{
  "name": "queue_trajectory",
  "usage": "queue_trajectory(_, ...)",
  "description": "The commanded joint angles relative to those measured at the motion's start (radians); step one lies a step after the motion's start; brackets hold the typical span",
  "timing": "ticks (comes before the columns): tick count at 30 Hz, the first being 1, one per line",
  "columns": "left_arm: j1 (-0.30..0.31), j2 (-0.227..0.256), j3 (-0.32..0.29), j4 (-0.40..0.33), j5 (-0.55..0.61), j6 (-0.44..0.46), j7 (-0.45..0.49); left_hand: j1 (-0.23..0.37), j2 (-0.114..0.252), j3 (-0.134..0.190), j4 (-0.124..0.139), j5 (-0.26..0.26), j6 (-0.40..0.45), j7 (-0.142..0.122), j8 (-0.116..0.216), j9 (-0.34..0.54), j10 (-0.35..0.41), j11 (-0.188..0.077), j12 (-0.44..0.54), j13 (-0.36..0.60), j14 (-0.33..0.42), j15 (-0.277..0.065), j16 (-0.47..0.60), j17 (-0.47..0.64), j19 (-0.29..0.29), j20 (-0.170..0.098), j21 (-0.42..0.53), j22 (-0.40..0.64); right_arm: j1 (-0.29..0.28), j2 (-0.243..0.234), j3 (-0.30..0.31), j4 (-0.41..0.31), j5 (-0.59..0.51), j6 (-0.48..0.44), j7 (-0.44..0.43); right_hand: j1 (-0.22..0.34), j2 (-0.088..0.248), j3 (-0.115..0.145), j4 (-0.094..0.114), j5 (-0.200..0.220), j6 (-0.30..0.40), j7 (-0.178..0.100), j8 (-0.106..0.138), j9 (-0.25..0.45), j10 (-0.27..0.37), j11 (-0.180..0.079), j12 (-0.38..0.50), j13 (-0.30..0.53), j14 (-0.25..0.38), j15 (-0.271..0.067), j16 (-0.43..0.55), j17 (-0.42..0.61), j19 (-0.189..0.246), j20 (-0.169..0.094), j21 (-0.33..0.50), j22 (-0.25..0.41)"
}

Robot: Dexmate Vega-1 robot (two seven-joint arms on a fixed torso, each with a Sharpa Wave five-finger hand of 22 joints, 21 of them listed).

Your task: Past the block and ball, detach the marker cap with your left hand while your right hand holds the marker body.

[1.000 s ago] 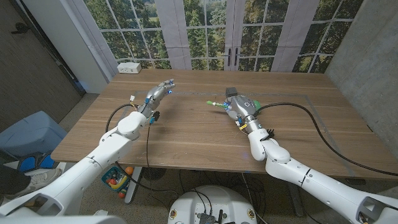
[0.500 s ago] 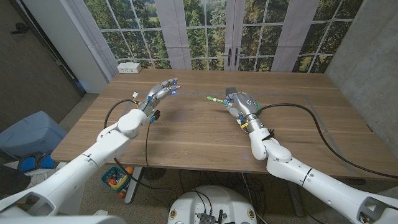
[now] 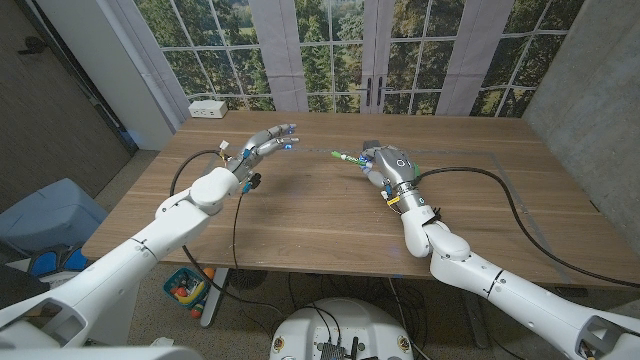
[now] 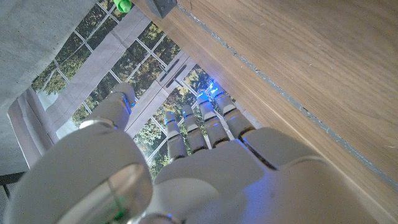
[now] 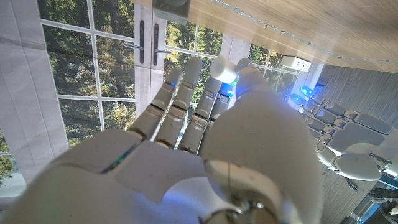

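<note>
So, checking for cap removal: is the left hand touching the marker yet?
No: in the head view the left hand hovers apart from the marker held by the right hand.

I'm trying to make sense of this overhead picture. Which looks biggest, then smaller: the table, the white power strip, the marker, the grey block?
1. Table, by far.
2. Power strip, on the far left corner.
3 and 4. Marker and block: both small and partly hidden by the right hand, so I can't rank them.
</note>
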Motion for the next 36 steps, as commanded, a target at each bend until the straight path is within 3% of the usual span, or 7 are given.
queue_trajectory(1,-0.056,0.009,0.027,0.018,0.016,-0.009,-0.097,0.027,-0.007,-0.019,0.004,0.01,0.032,-0.001,0.006,0.002,0.031,-0.009,0.006,0.004,0.034,-0.111,0.009,0.003,0.03,-0.005,0.016,0.007,0.014,0.002,0.003,0.017,-0.004,0.039,-0.023,0.034,0.042,-0.029,0.007,0.023,0.077,-0.083,0.001,0.014,0.085,-0.07,-0.037,0.047,0.034,-0.158,-0.051,0.026,-0.007,-0.144,0.064,-0.005)
queue_trajectory(9,-0.073,0.015,0.037,0.01,0.031,0.006,-0.114,0.063,-0.006,-0.045,0.009,0.019,0.077,0.004,0.011,0.002,0.083,-0.006,0.013,0.004,0.076,-0.12,0.019,0.007,0.069,-0.014,0.038,0.014,0.022,0.001,0.006,0.033,0.002,0.087,-0.053,0.06,0.05,-0.096,0.033,0.055,0.08,-0.085,-0.017,0.027,0.111,-0.071,-0.105,0.098,0.09,-0.157,-0.109,0.11,-0.049,-0.145,0.19,-0.016)
queue_trajectory(15,-0.087,0.014,0.049,0.003,0.047,0.017,-0.124,0.081,-0.007,-0.061,0.011,0.026,0.112,0.007,0.017,0.003,0.095,-0.018,0.011,0.004,0.083,-0.123,0.02,0.01,0.077,-0.016,0.046,0.017,0.022,-0.006,0.011,0.03,0.002,0.118,-0.068,0.088,0.055,-0.151,0.069,0.076,0.089,-0.083,-0.039,0.04,0.127,-0.072,-0.157,0.14,0.119,-0.156,-0.15,0.188,-0.086,-0.145,0.3,-0.025)
queue_trajectory(27,-0.128,0.014,0.074,0.005,0.042,0.024,-0.2,0.091,-0.001,-0.07,0.017,0.035,0.119,0.012,0.013,0.003,0.099,-0.016,0.008,0.005,0.08,-0.123,0.016,0.012,0.077,-0.018,0.05,0.021,0.005,-0.033,0.023,0.008,-0.017,0.184,-0.104,0.128,0.056,-0.208,0.114,0.095,0.103,-0.085,-0.064,0.054,0.149,-0.072,-0.205,0.165,0.138,-0.155,-0.194,0.23,-0.125,-0.145,0.382,-0.037)
queue_trajectory(33,-0.14,0.019,0.081,-0.003,0.037,0.023,-0.233,0.096,-0.032,-0.088,0.013,0.041,0.118,0.012,0.007,0.003,0.091,-0.007,0.0,0.005,0.079,-0.119,0.007,0.007,0.072,-0.017,0.052,0.023,0.008,-0.035,0.023,0.017,-0.034,0.196,-0.105,0.152,0.057,-0.232,0.136,0.102,0.111,-0.085,-0.077,0.056,0.156,-0.072,-0.224,0.174,0.144,-0.155,-0.207,0.243,-0.141,-0.144,0.409,-0.039)
queue_trajectory(36,-0.139,0.02,0.083,-0.01,0.039,0.023,-0.235,0.106,-0.034,-0.091,0.012,0.045,0.12,0.011,0.005,0.003,0.093,-0.005,-0.001,0.006,0.088,-0.12,0.009,0.007,0.079,-0.015,0.057,0.024,0.011,-0.034,0.024,0.023,-0.04,0.209,-0.115,0.171,0.059,-0.253,0.157,0.107,0.114,-0.085,-0.086,0.063,0.162,-0.072,-0.237,0.183,0.148,-0.155,-0.216,0.25,-0.151,-0.145,0.43,-0.041)
